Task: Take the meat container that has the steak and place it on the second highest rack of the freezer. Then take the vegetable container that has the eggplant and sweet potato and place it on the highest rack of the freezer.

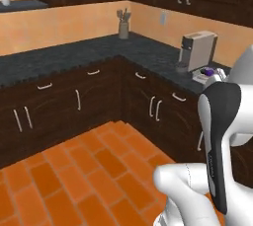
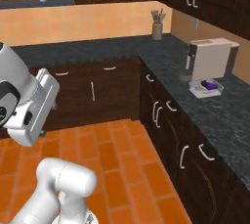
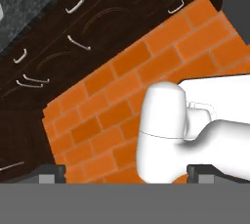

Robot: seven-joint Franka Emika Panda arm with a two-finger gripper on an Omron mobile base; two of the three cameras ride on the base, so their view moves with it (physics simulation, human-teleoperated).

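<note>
Eggplant [image 2: 211,85] shows as a small dark-purple lump in a shallow clear container [image 2: 207,89], right of centre in the right base view, on the dark speckled counter [image 2: 215,115]. A paler shape lies beside it in the same container; it may be the sweet potato, but it is too small and blurred to tell. In the left base view the container [image 1: 203,76] sits at the right edge, half hidden behind the white arm [image 1: 221,136], with the purple eggplant [image 1: 211,71] just visible.

Just behind the container stands a boxy white coffee machine [image 2: 209,59], seen also in the left base view [image 1: 196,51]. Further along the counter, toward the top of the frame, a grey jar of utensils [image 2: 157,27] sits in the corner against the orange wall. Dark wood cabinets [image 2: 102,93] with curved silver handles run beneath the counter, and the floor [image 2: 112,164] is orange brick tile.

Claw [image 3: 127,173]: its two dark fingertips [image 3: 49,173] rise at the lower left and lower right of the hand view, set wide apart with nothing between them. It points down over the floor, well away from the container.
</note>
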